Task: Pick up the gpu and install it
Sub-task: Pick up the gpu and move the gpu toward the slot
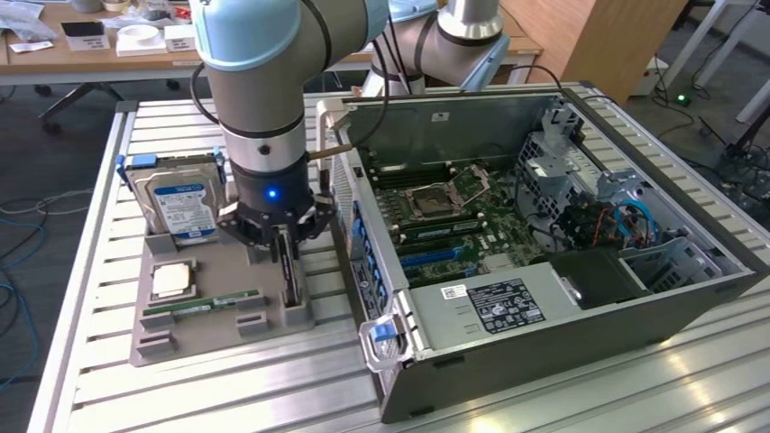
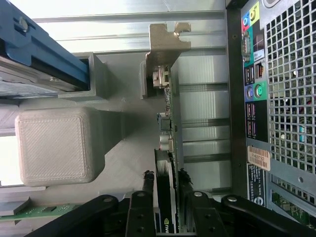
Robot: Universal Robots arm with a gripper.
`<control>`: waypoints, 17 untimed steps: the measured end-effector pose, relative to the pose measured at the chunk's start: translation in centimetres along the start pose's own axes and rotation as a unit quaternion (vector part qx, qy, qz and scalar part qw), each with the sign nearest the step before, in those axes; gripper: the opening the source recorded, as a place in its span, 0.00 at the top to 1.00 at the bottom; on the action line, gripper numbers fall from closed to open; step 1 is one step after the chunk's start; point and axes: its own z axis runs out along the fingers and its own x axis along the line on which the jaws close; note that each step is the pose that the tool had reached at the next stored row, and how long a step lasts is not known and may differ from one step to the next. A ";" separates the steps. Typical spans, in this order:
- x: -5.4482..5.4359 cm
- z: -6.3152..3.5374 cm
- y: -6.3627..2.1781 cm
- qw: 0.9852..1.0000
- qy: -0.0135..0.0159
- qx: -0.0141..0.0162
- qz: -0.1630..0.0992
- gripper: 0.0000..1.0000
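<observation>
The gpu [image 1: 290, 287] stands on edge in a slot of the grey holder tray [image 1: 216, 336], at the exterior view's left of the open computer case [image 1: 542, 225]. My gripper [image 1: 285, 253] points straight down over it. In the wrist view the gpu [image 2: 168, 123] is a thin dark card seen edge-on, with its silver bracket [image 2: 165, 44] at the far end. My gripper [image 2: 165, 178] straddles the card. One black fingertip [image 2: 147, 181] stands on each side of it, close to its faces, with a narrow gap showing. The gripper is part shut.
A blue-labelled hard drive [image 1: 180, 203] stands in the same tray, with a CPU [image 1: 172, 280] lying flat and a green RAM stick [image 1: 202, 307] standing on edge nearby. The case's rear port panel [image 2: 254, 89] is close beside the card. The motherboard [image 1: 439, 216] lies exposed inside the case.
</observation>
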 end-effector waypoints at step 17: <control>0.0 0.00 0.00 1.000 0.000 0.000 -0.010 0.74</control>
